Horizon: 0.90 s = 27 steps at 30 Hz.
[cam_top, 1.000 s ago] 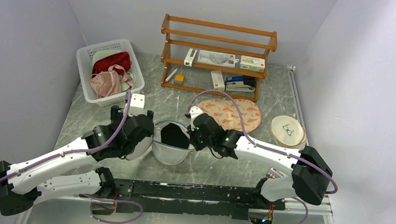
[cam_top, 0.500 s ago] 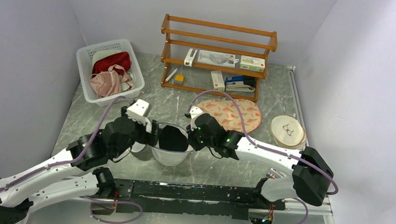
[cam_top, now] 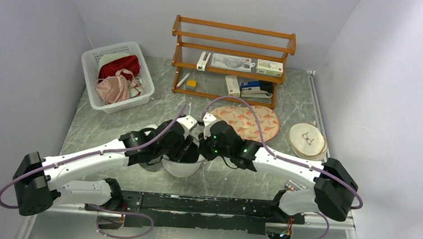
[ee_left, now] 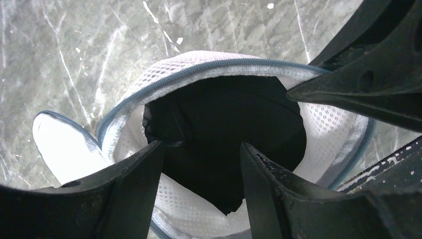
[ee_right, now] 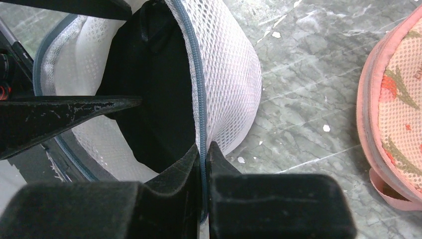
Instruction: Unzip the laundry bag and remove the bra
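Observation:
The white mesh laundry bag [cam_top: 182, 166] sits open at the table's middle, its grey-blue zip edge [ee_right: 195, 64] gaping. A black bra [ee_left: 226, 124] lies inside it and also shows in the right wrist view [ee_right: 157, 89]. My right gripper [ee_right: 204, 149] is shut on the bag's zip rim at its right side. My left gripper [ee_left: 201, 149] is open and hangs just over the mouth of the bag, its fingers either side of the black bra, not closed on it. In the top view both grippers meet over the bag, the left gripper [cam_top: 187, 146] beside the right gripper [cam_top: 206, 144].
A white slatted basket [cam_top: 117, 82] with red and pink clothes stands at the back left. A wooden shelf [cam_top: 231, 62] with small boxes is at the back. A pink patterned pad [cam_top: 247, 121] and a round disc with glasses [cam_top: 307, 138] lie to the right.
My left arm has swung from the bag's left side to right over its mouth, fingers open above the bra. The right gripper has kept its hold on the rim.

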Tool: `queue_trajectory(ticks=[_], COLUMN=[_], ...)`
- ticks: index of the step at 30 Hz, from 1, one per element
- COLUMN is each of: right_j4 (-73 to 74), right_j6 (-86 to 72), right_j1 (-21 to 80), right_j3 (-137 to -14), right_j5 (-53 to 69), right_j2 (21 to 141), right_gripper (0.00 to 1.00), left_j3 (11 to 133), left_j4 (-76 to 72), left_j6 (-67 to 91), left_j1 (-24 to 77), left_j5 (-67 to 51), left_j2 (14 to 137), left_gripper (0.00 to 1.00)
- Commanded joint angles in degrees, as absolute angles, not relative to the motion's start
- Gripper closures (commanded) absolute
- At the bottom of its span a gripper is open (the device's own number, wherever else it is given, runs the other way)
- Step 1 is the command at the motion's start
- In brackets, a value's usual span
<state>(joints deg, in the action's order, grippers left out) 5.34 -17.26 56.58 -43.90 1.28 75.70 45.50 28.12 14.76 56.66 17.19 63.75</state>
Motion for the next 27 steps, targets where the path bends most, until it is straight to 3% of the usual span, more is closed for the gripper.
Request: queue_trajectory(ticks=[1, 14, 17, 20, 22, 27], right_j4=[3.2, 1.9, 1.5, 1.0, 0.8, 0.9], right_j6=[-16.1, -16.7, -17.2, -17.7, -18.2, -20.4], right_j1=[56.3, 56.3, 56.4, 56.4, 56.3, 56.4], right_j3=[-44.0, -42.6, -41.8, -40.7, -40.8, -41.1], right_j5=[3.0, 4.9, 5.3, 5.5, 4.8, 1.5], right_j2=[74.2, 72.1, 71.9, 72.0, 72.3, 72.9], right_gripper=[0.96, 0.97, 0.97, 0.97, 0.97, 0.96], left_j3=[48.1, 50.4, 50.2, 49.8, 49.3, 47.3], left_j4=[28.0, 31.0, 30.9, 30.4, 29.3, 25.0], left_j6=[15.0, 15.4, 15.4, 14.6, 13.9, 12.0], left_j1=[56.1, 56.0, 56.0, 56.0, 56.0, 56.1], left_j5=[19.5, 20.5, 20.0, 19.2, 18.4, 14.7], left_j2=[64.5, 74.0, 73.2, 70.5, 67.5, 58.0], left_gripper=[0.3, 0.34, 0.48, 0.77, 0.92, 0.93])
